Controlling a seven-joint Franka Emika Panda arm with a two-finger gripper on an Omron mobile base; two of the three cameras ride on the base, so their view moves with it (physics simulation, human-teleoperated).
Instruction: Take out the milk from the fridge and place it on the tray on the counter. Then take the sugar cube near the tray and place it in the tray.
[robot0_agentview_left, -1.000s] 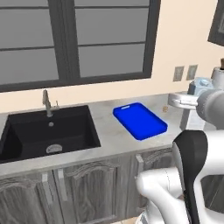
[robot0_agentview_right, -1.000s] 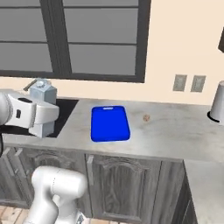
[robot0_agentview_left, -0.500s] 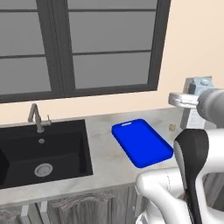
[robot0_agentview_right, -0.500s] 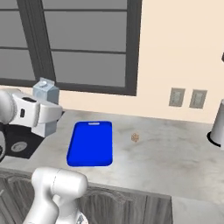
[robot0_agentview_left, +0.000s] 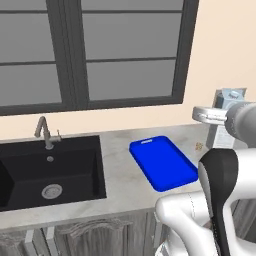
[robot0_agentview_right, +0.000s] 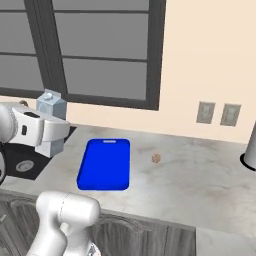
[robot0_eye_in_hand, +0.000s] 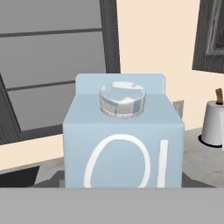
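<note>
The milk (robot0_eye_in_hand: 123, 144) is up in the air, upright, cap on top, carried at the gripper (robot0_agentview_right: 50, 137) above the bench (robot0_agentview_right: 200, 185). I can't see the jaws themselves, but the carton hangs with the hand, so they look clamped on it. The tray (robot0_agentview_right: 105, 164) lies bare just right of the sink (robot0_agentview_left: 47, 170), and the sugar cube (robot0_agentview_right: 156, 158) waits near the tray's right side. Carrying step, I'd say; next, swing over the tray and lower.
</note>
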